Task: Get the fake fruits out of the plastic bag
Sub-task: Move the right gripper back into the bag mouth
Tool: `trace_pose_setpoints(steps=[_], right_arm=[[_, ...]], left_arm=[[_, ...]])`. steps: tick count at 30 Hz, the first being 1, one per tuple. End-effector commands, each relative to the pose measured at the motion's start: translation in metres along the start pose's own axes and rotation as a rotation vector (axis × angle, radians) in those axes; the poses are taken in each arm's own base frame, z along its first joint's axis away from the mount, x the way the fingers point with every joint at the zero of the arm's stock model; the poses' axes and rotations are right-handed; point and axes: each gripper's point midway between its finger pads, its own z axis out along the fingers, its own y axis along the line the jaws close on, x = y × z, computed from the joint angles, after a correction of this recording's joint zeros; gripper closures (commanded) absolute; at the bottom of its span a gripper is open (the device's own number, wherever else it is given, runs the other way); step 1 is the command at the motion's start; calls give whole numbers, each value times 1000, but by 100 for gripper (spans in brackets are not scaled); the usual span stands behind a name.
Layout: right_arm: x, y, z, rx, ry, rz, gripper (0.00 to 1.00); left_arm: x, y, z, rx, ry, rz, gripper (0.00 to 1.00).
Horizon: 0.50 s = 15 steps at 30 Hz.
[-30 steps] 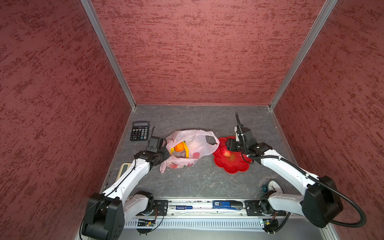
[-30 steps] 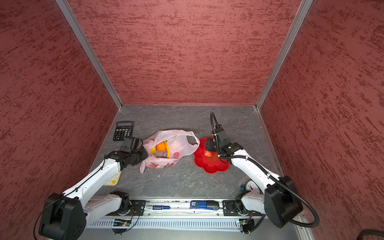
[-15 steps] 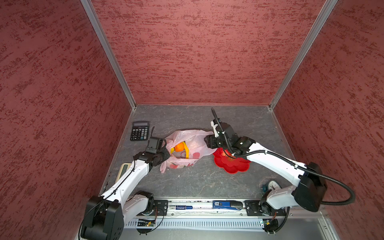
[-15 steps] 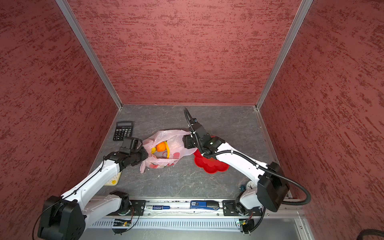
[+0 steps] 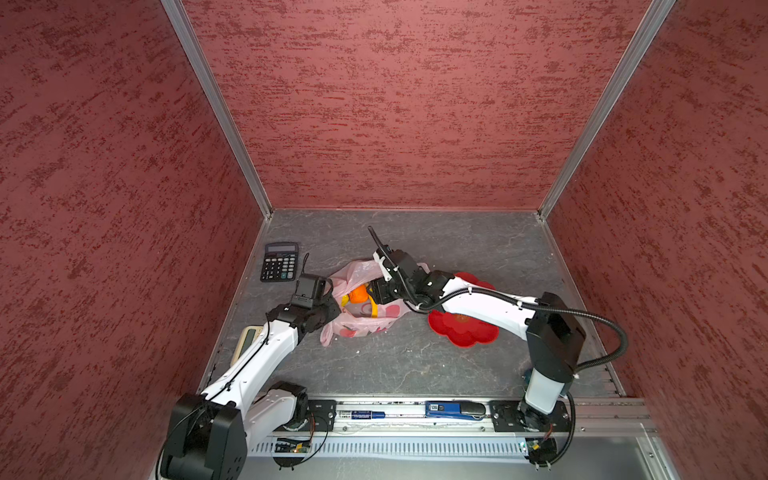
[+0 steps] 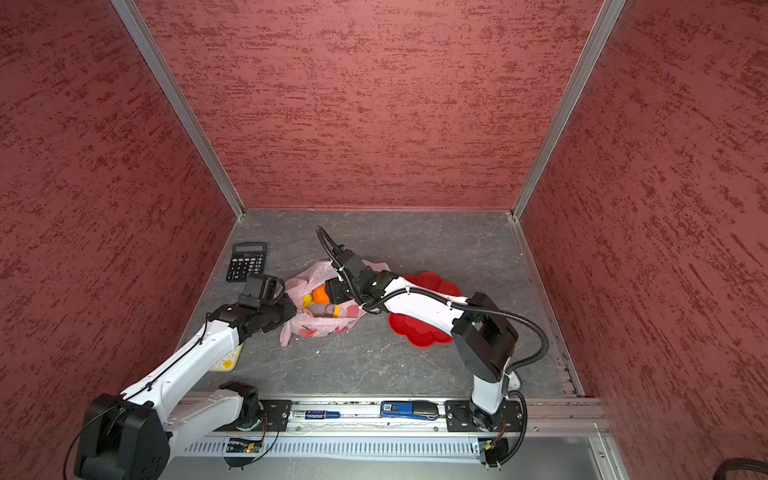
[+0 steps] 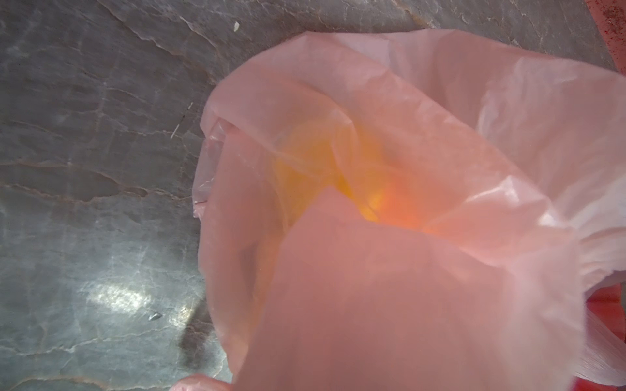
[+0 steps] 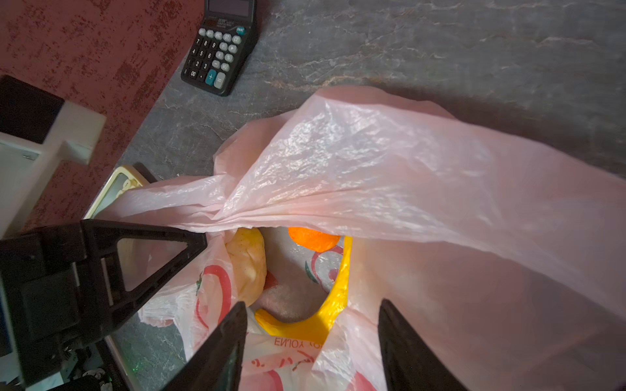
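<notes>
the banana (image 8: pixel 335 304), orange (image 8: pixel 313 238) and a cream lumpy fruit (image 8: pixel 247 264) lie inside the plastic bag (image 5: pixel 365 322), left of the middle of the grey surface (image 5: pixel 415 365). the right gripper (image 8: pixel 313 304) hangs at the bag's open mouth, fingers apart, just above the banana. the left gripper (image 5: pixel 330 305) is clamped on the bag's rim, toward the surface's left edge.

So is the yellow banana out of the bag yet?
No, in the right wrist view the banana lies inside the open plastic bag, close to the orange.
</notes>
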Motion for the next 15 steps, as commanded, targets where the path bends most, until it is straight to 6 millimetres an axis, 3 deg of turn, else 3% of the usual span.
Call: trace_pose_setpoints(steps=[1, 15], right_arm=[[-5, 14, 10, -28, 5, -16, 37], [7, 8, 60, 15, 72, -33, 31]], left_arm=[[-3, -3, 0, 11, -14, 11, 74], [2, -1, 1, 13, -6, 2, 74]])
